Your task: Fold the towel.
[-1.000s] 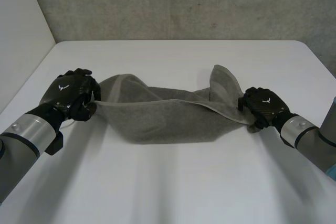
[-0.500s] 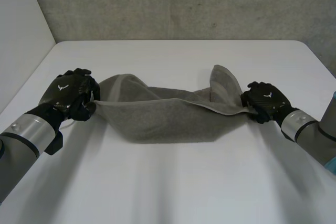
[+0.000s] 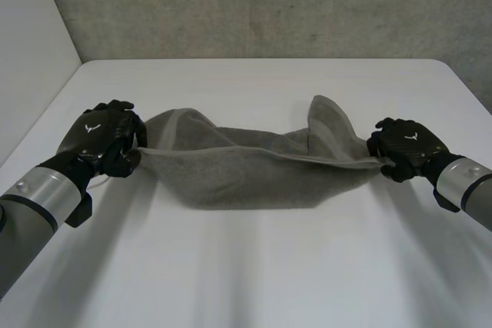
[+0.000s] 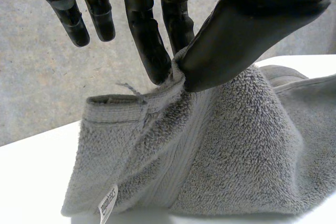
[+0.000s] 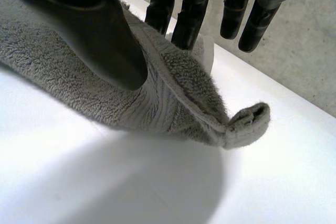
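Towel (image 3: pixel 231 170): we hold it stretched, middle sagging onto the tabletop (image 3: pixel 254 266).
Left hand (image 3: pixel 100 137): pinches one end.
Right hand (image 3: pixel 406 146): pinches the other end.

The towel (image 3: pixel 238 170) lies across the middle of the table (image 3: pixel 254 266), between my hands. My left hand (image 3: pixel 104 140) pinches its left end, my right hand (image 3: pixel 403 147) its right end. A flap rises on the far side, near my right hand.

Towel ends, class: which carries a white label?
The towel end pinched by the left robot hand: a white label hangs at its corner. The end at the right robot hand is plain grey.
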